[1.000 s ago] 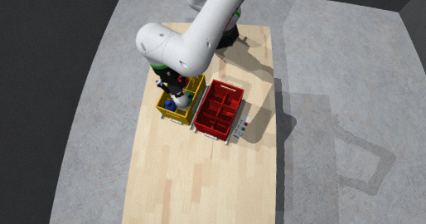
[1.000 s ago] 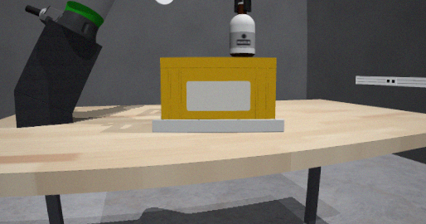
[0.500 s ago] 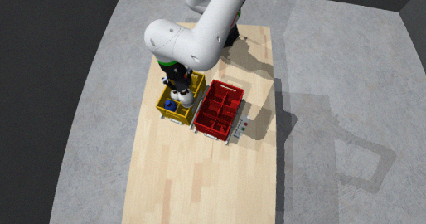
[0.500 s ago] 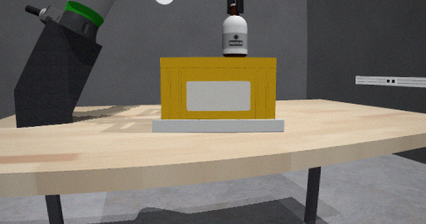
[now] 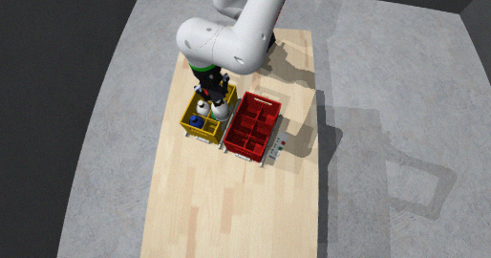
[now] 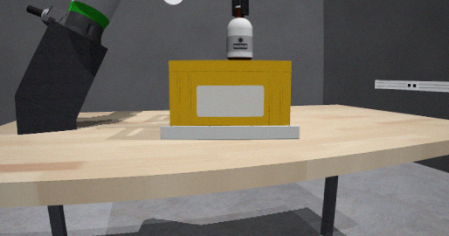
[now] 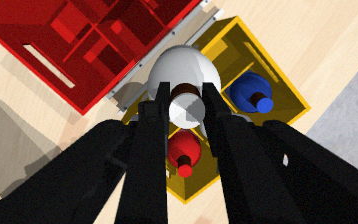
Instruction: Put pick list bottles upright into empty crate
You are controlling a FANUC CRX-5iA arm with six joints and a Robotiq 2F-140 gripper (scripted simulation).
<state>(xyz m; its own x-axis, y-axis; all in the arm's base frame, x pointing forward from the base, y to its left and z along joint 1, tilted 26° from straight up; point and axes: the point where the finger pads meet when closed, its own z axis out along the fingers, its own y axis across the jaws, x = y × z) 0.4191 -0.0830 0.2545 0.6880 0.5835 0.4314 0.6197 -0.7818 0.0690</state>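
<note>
My gripper (image 7: 185,98) is shut on the brown neck of a white bottle (image 7: 182,72) and holds it upright over the yellow crate (image 7: 230,100). In the side view the bottle (image 6: 239,38) hangs with its base about level with the top rim of the yellow crate (image 6: 230,93). A blue bottle (image 7: 252,92) and a red bottle (image 7: 182,150) stand in the yellow crate. From above, the held bottle (image 5: 220,109) is beside another white bottle (image 5: 202,107). The red crate (image 5: 252,126) has empty compartments and sits right of the yellow crate. The pick list (image 5: 278,145) lies at its right side.
The robot's dark base (image 6: 57,79) stands at the left in the side view. The two crates sit close together on light plinths, with a narrow gap between them. The red crate's dividers (image 7: 95,35) show in the wrist view.
</note>
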